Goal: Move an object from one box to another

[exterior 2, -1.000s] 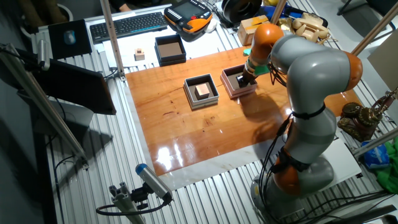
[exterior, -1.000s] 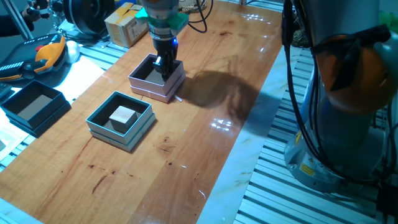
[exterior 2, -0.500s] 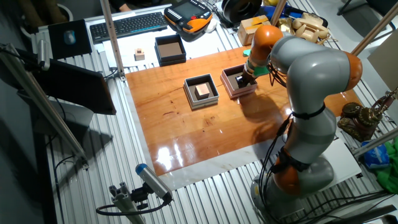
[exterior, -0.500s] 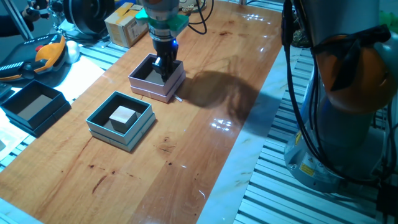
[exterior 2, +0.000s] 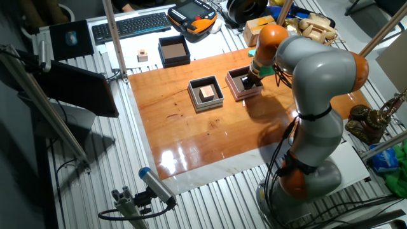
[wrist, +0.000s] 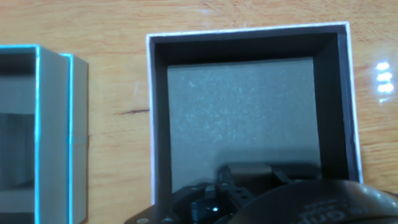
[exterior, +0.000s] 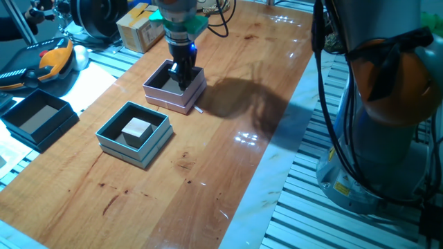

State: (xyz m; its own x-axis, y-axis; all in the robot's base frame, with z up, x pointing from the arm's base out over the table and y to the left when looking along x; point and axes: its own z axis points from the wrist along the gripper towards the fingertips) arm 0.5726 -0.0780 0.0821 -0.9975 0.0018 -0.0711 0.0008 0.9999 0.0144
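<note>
The teal-blue box (exterior: pixel 131 149) sits on the wooden table and holds a pale wooden block (exterior: pixel 137 128). The box (exterior 2: pixel 193 95) and block (exterior 2: pixel 206 93) also show in the other fixed view. The pink-lilac box (exterior: pixel 173 102) stands just behind it, and its grey floor is bare in the hand view (wrist: pixel 150 112). My gripper (exterior: pixel 183 77) reaches down inside the pink box near its right wall, fingers partly open and most likely holding something. It also shows in the other fixed view (exterior 2: pixel 249 81) and in the hand view (wrist: pixel 249 174). The teal box's wall (wrist: pixel 53 124) lies at the left.
A black square box (exterior: pixel 48 131) with a brown inside sits off the table at the left. A cardboard box (exterior: pixel 138 28) and an orange-black handset (exterior: pixel 52 62) lie behind. My arm's base (exterior: pixel 374 159) stands at the table's right edge.
</note>
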